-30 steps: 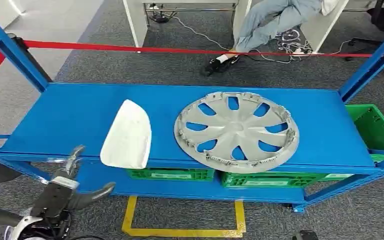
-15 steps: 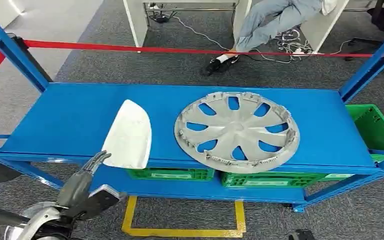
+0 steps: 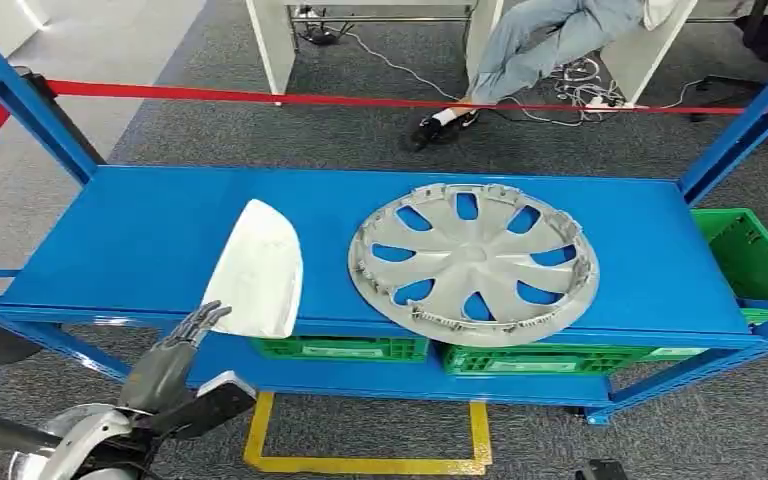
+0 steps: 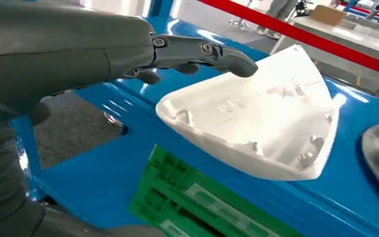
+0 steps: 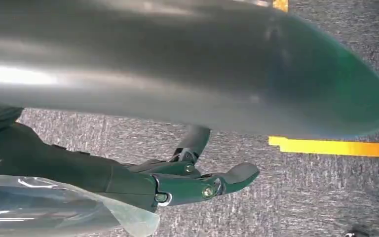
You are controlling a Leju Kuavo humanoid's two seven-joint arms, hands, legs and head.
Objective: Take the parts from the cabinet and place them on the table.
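Note:
A white curved plastic part (image 3: pixel 256 268) lies on the blue cabinet shelf (image 3: pixel 130 230), its front edge overhanging the shelf lip. To its right lies a large silver wheel cover (image 3: pixel 474 262). My left hand (image 3: pixel 174 358) reaches up from below the shelf front, fingers spread, with its fingertips (image 3: pixel 207 315) at the white part's near left corner. In the left wrist view the fingers (image 4: pixel 212 52) stretch over the rim of the white part (image 4: pixel 261 118), gripping nothing. My right hand (image 5: pixel 192 180) hangs over the grey floor, fingers loosely extended and empty.
Green crates (image 3: pixel 340 348) (image 3: pixel 535 358) sit on the lower shelf, another (image 3: pixel 750 255) at the right. Blue uprights (image 3: pixel 30 105) (image 3: pixel 740 125) frame the shelf. Red tape (image 3: pixel 360 100) runs behind it, with a seated person (image 3: pixel 540 45) beyond. A yellow marking (image 3: pixel 360 463) is on the floor.
My left hand has turned and risen from below the shelf front toward the white part, its fingertips now at the part's near corner. The parts have not moved.

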